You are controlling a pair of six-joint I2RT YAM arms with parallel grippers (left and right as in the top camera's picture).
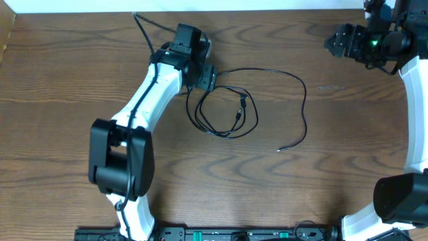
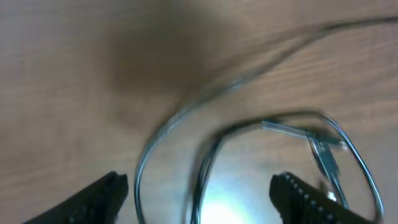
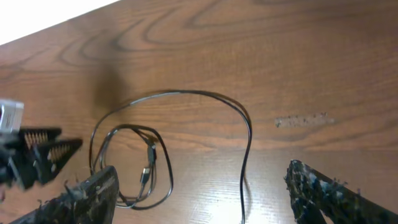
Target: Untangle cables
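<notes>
The cables (image 1: 224, 114) lie mid-table as thin dark loops with small plug ends (image 1: 242, 104). One long strand (image 1: 304, 100) arcs right and ends loose near the front. My left gripper (image 1: 204, 77) hovers at the loops' upper left edge. In the left wrist view it (image 2: 200, 182) is open, and blurred cable loops (image 2: 205, 155) lie on the wood between its fingers (image 2: 102, 194), not clamped. My right gripper (image 1: 334, 41) is raised at the far right, away from the cables. It (image 3: 202, 177) is open and holds nothing. The loops (image 3: 149, 162) and the long strand (image 3: 247, 155) lie below it.
The table is brown wood (image 1: 67, 80) with a white border along the back edge (image 1: 200, 5). A thicker black arm cable (image 1: 144, 30) runs along the top of the left arm. The arm bases (image 1: 124, 161) stand at the front left and front right.
</notes>
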